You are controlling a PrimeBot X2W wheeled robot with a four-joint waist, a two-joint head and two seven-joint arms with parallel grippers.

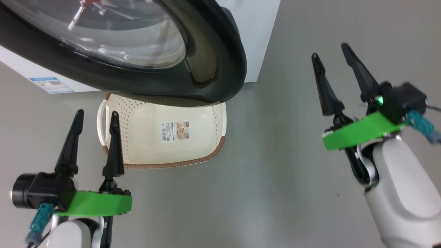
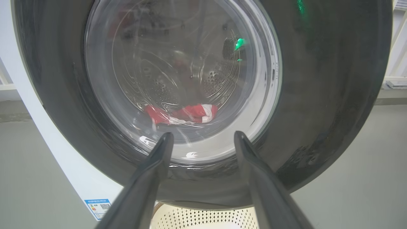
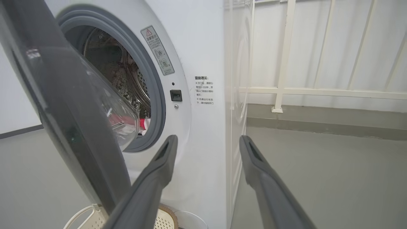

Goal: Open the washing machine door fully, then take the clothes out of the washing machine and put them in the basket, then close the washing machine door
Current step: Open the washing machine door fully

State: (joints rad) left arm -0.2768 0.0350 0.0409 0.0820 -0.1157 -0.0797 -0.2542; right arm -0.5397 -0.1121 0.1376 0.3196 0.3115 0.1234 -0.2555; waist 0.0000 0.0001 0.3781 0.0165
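**Door Half Open, Both Grippers Empty**

The washing machine door (image 1: 131, 44) stood partly swung out at the robot's 11 o'clock, and its black rim hung over the far end of the basket (image 1: 165, 164) on the floor below. In the right wrist view there was a gap between the door and the front of the washing machine (image 3: 203, 133). Through the door's glass, the clothes (image 2: 187, 114) lay in a low red-and-white heap at 6 o'clock in the drum.

The left gripper (image 1: 97, 113) hung at 8 o'clock, just beside the basket's handle, with its fingers spread wide and nothing between them. The right gripper (image 1: 329, 50) was out at 2 o'clock, well apart from the door, and it too was wide open and empty.

I judged the door to be stiff and fairly weighty, turning only on its hinge. Its glossy rim looked likely to slip under a pinch. A finger hooked behind the free edge, at about 3 o'clock on the rim, looked the better hold for swinging it fully open.

The clothes looked soft, light and limp. A pinch on a bunched fold near the top of the heap should lift them, though trailing ends might catch on the rubber ring.
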